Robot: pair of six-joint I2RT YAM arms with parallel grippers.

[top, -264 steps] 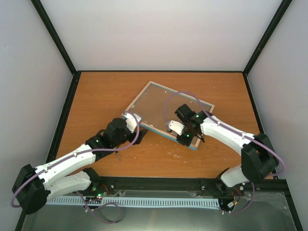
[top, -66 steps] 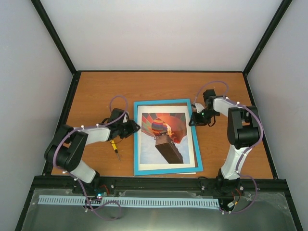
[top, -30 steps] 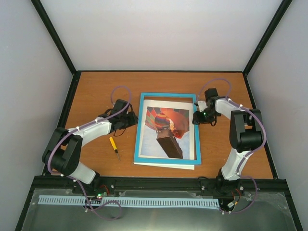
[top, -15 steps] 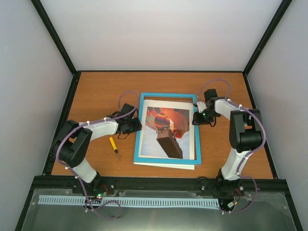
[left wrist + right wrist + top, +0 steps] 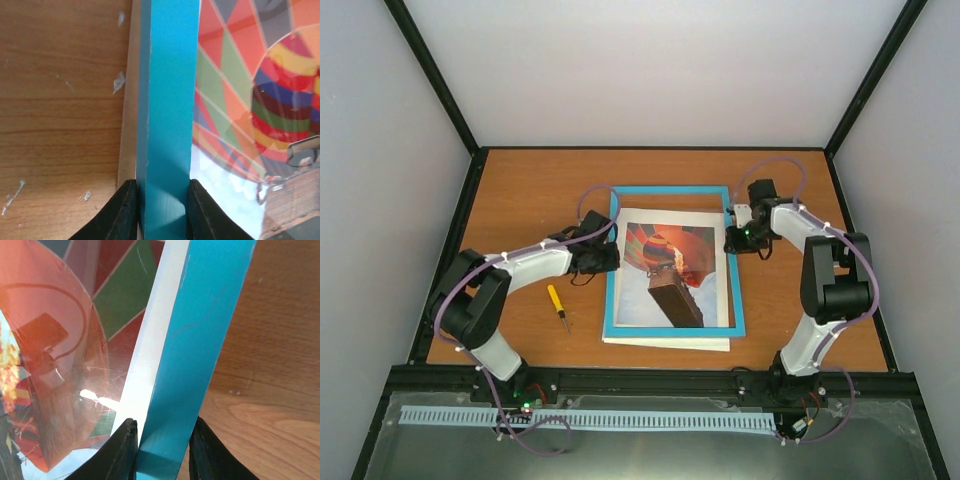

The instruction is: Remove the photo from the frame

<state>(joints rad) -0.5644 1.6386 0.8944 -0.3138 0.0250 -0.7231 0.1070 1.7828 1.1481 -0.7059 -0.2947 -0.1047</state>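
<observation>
Top external view: blue frame point(image 5: 670, 190) sits mid-table point(image 5: 520, 200), long side running away from the arms. Balloon photo point(image 5: 670, 265) shows inside it, under the glass. A white sheet edge point(image 5: 665, 343) pokes out past the frame's near rail, so frame and sheet are not lined up. Can't tell whether the frame is off the table.

Left gripper point(image 5: 605, 255) is on the frame's left rail, about halfway along. Left wrist view: both black fingers point(image 5: 122, 210) press against the blue rail, one each side, clamped on it. Pale brown strip point(image 5: 127, 100) runs along the rail's outer edge.

Right gripper point(image 5: 733, 240) is on the right rail, toward the far corner. Right wrist view: fingers point(image 5: 202, 450) squeeze the rail the same way, with a white border point(image 5: 160, 330) just inside it.

Yellow-handled screwdriver point(image 5: 557, 303) lies on the table left of the frame, apart from it.
</observation>
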